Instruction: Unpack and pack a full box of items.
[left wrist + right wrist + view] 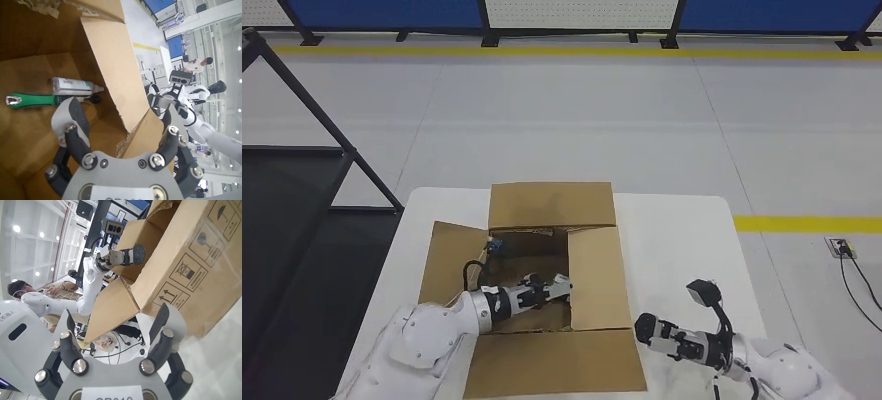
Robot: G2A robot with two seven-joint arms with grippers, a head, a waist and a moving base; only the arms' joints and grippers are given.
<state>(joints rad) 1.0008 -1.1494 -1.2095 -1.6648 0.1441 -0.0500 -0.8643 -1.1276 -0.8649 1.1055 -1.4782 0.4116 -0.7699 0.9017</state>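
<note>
While items lie inside, progress: unpacking judged unfinished, at least two things left to lift out; repacking all to come.
Cardboard box (597, 285): middle of the white table (682, 240); three flaps folded outward, the right one inward, edges torn and ragged, handling symbols printed on one outer side.
White squeeze bottle (72, 86): teal band, pointed cap; on its side on the box floor, against a wall.
Green-handled tool (32, 100): probably a screwdriver; flat, just beside the bottle and parallel to it.
Left gripper (121, 111): reaching into the box, near the tool; jaws apart, empty.
Right gripper (117, 311): low over the table, beside the box's outer wall; jaws apart, empty.
</note>
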